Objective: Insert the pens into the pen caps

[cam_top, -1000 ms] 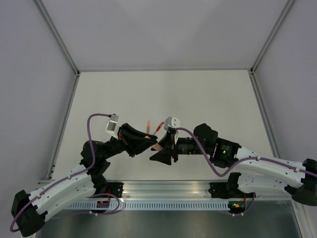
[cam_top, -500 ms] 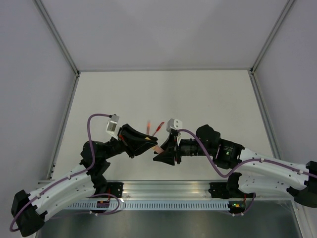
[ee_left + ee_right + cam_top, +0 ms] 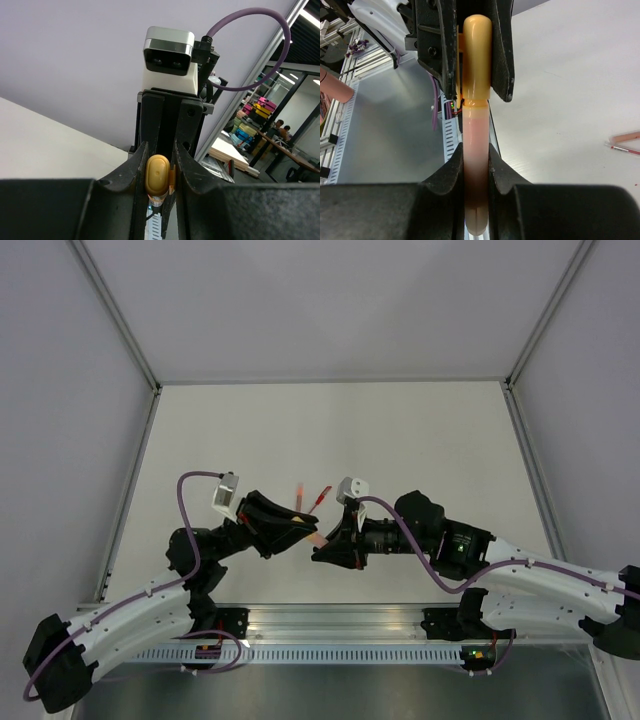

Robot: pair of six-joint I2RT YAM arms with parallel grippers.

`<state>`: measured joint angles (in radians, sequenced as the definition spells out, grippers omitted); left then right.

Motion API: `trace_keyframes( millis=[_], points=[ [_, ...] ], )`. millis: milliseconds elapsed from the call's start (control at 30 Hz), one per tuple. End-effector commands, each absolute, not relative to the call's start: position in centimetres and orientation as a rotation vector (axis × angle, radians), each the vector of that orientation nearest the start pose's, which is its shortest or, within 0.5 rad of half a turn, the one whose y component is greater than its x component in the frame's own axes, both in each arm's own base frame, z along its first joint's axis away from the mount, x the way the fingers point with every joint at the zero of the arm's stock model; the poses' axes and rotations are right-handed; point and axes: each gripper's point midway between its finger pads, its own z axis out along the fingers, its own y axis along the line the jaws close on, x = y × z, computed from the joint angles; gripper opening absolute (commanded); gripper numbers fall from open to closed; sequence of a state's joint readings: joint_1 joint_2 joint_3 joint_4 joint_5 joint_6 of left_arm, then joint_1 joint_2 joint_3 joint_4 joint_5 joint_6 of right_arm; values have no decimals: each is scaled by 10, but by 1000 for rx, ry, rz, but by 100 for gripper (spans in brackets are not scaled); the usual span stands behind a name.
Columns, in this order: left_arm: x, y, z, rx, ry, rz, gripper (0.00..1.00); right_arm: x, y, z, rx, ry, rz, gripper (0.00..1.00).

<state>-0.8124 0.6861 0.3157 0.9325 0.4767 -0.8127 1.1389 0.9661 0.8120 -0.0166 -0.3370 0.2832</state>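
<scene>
The slim pale-pink plastic pen [image 3: 475, 145] is hanging in the air between the two arms, above the near middle of the white table [image 3: 400, 440]. Its front end is sitting inside the stubby orange plastic cap [image 3: 476, 60], and the seam where pink meets orange is showing just outside the left fingers. The right gripper [image 3: 475, 167] is pinching the pen's barrel, its black fingers pressing on both sides with no gap showing, so it is closed narrowly on the pen. The left gripper [image 3: 159, 155] is clamping the cap the same way, with the cap's rounded closed end facing that arm's own wrist camera. By my reading you are making the seating push and it is looking close to finished, though I cannot tell whether the cap is fully home. You are working with two thin, smooth parts, so push straight along the barrel's length and bring the wrists together in one line, not at an angle. Any sideways load is likely to lever the pen out of the fingers or let it slide back through them. Watch the seam in the right wrist view: if the pink length between the grippers is not shrinking while the arms are closing, the barrel is probably slipping. Let go with only one gripper once the joint is feeling firm. Farther out, a short pinkish tube [image 3: 625, 136] and a thin red stick [image 3: 622, 148] are lying side by side on the table, well apart from the grippers.
</scene>
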Motion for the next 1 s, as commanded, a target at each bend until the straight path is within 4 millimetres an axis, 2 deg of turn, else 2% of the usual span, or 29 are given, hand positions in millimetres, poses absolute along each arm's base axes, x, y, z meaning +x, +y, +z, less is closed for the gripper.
trace_keyframes(
  millis=[0, 67, 100, 300, 433, 633, 867, 900, 967],
  points=[
    [98, -267, 337, 498, 1110, -1748, 2, 91, 347, 347, -977, 1415, 1309, 0],
    [101, -270, 333, 503, 1124, -1750, 2, 95, 351, 351, -978, 1427, 1292, 0],
    [100, -270, 334, 509, 1111, -1753, 2, 96, 353, 363, -980, 1401, 1293, 0],
    [94, -277, 328, 568, 1107, -1797, 2, 102, 369, 362, -1028, 1369, 1267, 0],
    [94, -280, 321, 584, 1127, -1796, 2, 102, 374, 371, -1037, 1329, 1271, 0],
    [96, -282, 313, 589, 1147, -1783, 2, 109, 374, 400, -1024, 1276, 1241, 0],
    [101, -288, 297, 594, 1197, -1775, 2, 111, 357, 453, -960, 1164, 1211, 0],
    [101, -288, 299, 594, 1189, -1778, 2, 113, 357, 450, -964, 1181, 1196, 0],
    [101, -290, 298, 603, 1193, -1783, 2, 114, 356, 458, -966, 1158, 1186, 0]
  ],
)
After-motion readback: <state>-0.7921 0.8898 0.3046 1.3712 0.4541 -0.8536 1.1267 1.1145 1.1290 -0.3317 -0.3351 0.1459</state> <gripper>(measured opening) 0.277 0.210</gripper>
